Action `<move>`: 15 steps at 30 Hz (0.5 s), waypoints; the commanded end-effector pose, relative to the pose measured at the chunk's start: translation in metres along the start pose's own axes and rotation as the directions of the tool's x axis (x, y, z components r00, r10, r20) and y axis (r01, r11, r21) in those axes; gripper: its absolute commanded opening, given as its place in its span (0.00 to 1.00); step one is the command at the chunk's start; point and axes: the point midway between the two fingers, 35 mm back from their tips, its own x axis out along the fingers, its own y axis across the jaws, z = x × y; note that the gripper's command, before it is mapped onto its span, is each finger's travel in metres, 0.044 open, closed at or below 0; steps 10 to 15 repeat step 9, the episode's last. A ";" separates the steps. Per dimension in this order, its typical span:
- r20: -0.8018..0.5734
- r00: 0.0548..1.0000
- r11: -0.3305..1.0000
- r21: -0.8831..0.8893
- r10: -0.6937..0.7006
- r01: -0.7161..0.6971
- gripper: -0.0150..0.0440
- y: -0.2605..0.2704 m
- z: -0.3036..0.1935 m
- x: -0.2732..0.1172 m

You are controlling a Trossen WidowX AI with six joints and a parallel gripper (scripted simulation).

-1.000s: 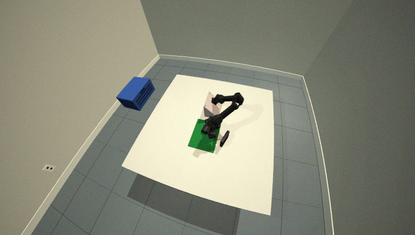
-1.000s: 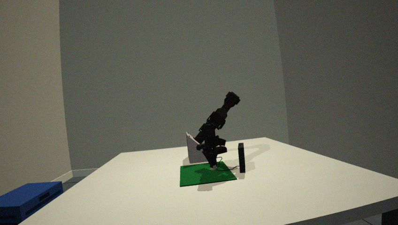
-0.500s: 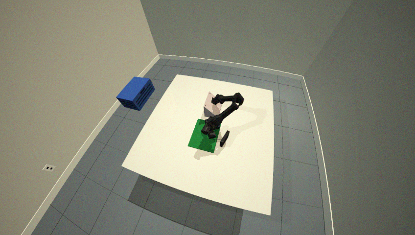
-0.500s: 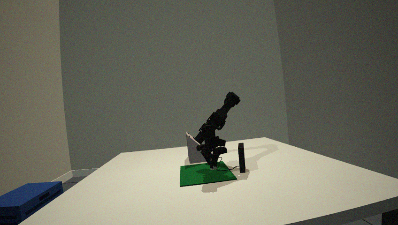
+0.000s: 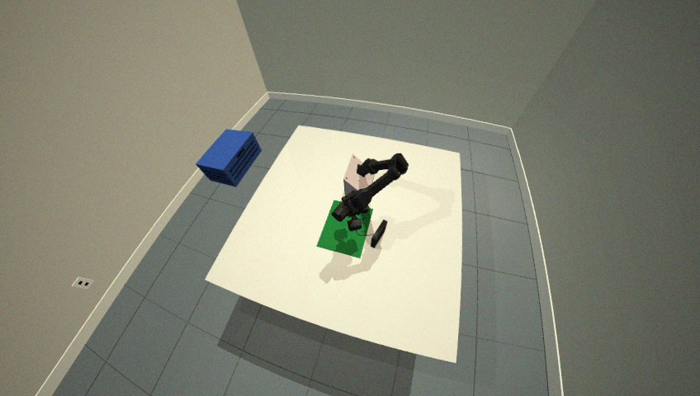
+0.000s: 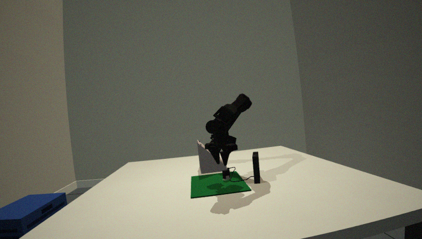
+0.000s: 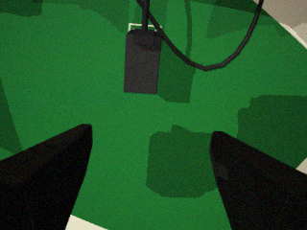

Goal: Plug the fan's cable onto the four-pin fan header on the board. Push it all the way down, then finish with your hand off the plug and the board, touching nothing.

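Observation:
The black plug (image 6: 226, 173) (image 7: 142, 62) stands upright at the fan header on the green board (image 5: 324, 239) (image 6: 201, 189) (image 7: 48, 72). A bit of the pale header (image 6: 226, 178) shows under the plug; the frames do not show clearly how deep the plug sits. Its thin black cable (image 7: 206, 68) loops over to the black fan (image 5: 378, 233) (image 6: 256, 168), upright beside the board. My gripper (image 6: 222, 164) (image 7: 152, 137) is open and empty, its fingertips above the plug with a visible gap. In the wrist view the plug lies beyond the fingertips, not between them. The arm hides the plug in the top view.
A pale upright panel (image 5: 352, 172) (image 6: 207, 163) stands behind the board, close to the arm. The board lies on a cream table (image 5: 275, 220) (image 6: 148, 207). A blue crate (image 5: 215, 152) (image 6: 32, 204) is off to the left of the table.

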 end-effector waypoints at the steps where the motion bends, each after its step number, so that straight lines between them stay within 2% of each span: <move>1: -0.004 1.000 1.000 0.008 0.008 -0.008 0.69 0.005 -0.042 0.000; 6: -0.004 1.000 1.000 0.006 0.007 -0.007 0.69 0.017 -0.100 0.001; 15: -0.004 1.000 1.000 0.006 0.007 -0.007 0.69 0.017 -0.102 0.001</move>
